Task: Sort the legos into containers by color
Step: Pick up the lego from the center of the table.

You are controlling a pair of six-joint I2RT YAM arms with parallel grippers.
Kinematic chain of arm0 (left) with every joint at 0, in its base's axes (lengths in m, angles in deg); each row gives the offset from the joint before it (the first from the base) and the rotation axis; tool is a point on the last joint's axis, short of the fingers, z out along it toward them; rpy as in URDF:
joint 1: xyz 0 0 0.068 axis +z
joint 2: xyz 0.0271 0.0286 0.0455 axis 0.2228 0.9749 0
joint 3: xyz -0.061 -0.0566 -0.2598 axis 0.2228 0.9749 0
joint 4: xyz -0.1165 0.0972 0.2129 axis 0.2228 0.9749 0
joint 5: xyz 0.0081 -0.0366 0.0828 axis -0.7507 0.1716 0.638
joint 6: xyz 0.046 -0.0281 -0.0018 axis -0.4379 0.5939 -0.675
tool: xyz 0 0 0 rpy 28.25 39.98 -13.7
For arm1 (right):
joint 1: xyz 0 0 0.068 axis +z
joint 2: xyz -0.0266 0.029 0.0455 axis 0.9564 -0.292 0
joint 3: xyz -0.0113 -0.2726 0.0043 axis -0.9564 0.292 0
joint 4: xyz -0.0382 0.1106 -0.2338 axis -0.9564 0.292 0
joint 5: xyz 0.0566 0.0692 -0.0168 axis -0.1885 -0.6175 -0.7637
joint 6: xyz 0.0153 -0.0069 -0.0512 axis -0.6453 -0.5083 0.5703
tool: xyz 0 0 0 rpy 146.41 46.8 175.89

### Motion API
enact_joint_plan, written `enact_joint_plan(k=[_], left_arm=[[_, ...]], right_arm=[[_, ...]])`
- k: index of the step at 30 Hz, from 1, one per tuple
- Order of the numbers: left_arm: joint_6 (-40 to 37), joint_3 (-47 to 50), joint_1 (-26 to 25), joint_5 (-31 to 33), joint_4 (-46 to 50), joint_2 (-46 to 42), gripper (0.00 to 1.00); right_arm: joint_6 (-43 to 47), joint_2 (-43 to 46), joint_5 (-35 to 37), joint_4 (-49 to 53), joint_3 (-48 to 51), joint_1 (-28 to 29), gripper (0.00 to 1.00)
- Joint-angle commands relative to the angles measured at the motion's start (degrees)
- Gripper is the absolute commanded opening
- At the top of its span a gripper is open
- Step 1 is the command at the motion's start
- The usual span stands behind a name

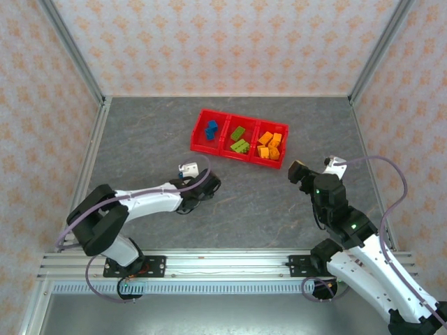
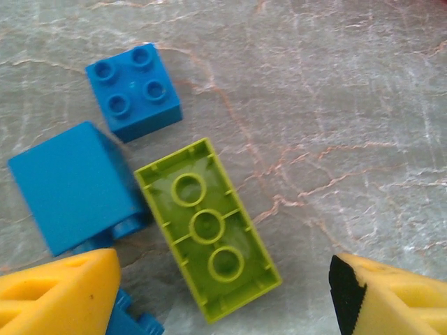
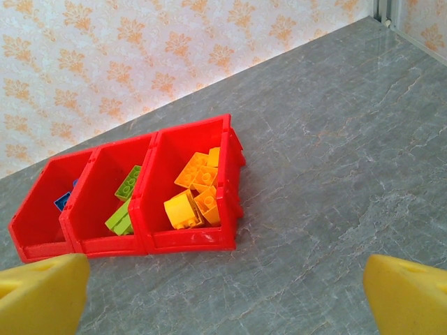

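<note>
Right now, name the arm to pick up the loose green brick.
Left. The left hand hangs over the green brick, open fingers either side. The right hand is open too, but off by the tray.

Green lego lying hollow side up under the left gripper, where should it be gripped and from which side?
Pinch the green lego across its two long walls at mid-length, coming straight down. It lies flat and diagonal, so the left gripper would likely need turning; the nearest blue lego crowds the upper end of one wall.
</note>
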Motion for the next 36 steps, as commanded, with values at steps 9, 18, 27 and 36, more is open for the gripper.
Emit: enact_joint_plan(k=[9,18,27,36], left_arm=[[-6.3,-8.6,4.6,-4.8,-3.6,11.2,0.70],[-8.0,-11.1,5.2,-6.5,-5.0,14.3,0.52],[-10.6,-13.9,0.7,-0.1,-1.6,10.9,0.31],[-19.0,-28.4,0.8,5.5,4.1,13.1,0.30]], right_arm=[[0.4,0.0,0.6,-0.9,0.4,0.5,1.00],[0.4,0.0,0.7,-0.9,0.4,0.6,1.00],[0.5,-0.2,0.9,-1.1,0.5,0.6,1.00],[0.1,-0.4,1.7,-0.5,0.3,0.6,0.99]])
